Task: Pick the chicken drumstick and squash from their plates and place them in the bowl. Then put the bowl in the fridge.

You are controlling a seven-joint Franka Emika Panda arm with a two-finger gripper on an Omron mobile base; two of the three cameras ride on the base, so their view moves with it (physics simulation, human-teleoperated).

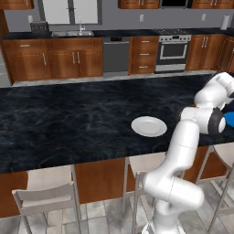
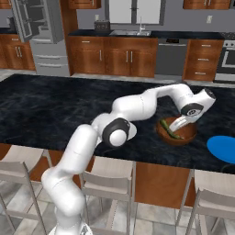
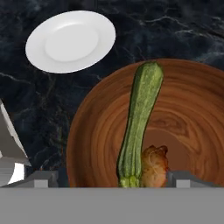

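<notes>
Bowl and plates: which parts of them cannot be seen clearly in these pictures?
- Drumstick: hand view, lower part cut off at the bottom.
- Bowl: right base view, the hand covers part of it.
- Blue plate: right base view, cut by the right edge.
- Squash: right base view, too small for detail.

Lighting, my cameras: even, diffuse, moderately bright; no single source I can place. Shadows: soft and faint beneath the white plate [image 3: 70, 41], darker inside the bowl [image 3: 183, 118] near its rim. Glare: none; the dark counter [image 1: 68, 119] around the plate reads matte, with pale veining. Sharpness: slightly soft rendering throughout, jagged edges on far cabinets. Edge distortion: none evident.
</notes>
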